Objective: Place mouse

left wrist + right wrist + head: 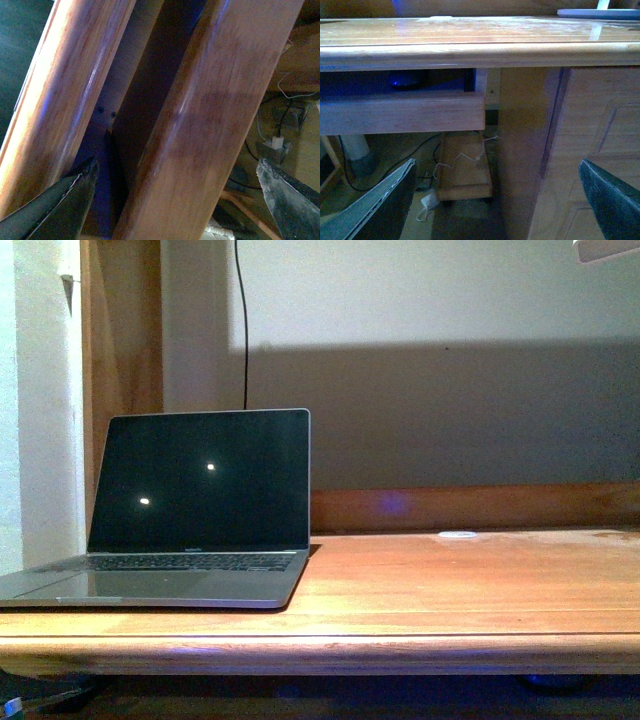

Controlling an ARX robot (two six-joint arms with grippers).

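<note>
A small dark domed shape, apparently the mouse, lies in blue-lit shadow on a pull-out wooden shelf under the desk top. A dark rounded shape with a blue glow also shows below the desk edge in the front view. My right gripper is open and empty, below and in front of the desk, well short of the mouse. My left gripper is open and empty, close to slanted wooden rails under the desk. Only a bit of my left arm shows in the front view.
An open laptop with a dark screen stands on the left of the wooden desk. A small flat white disc lies at the back of the desk top. A cabinet door is beside the right gripper. Cables and a low wooden stand are on the floor.
</note>
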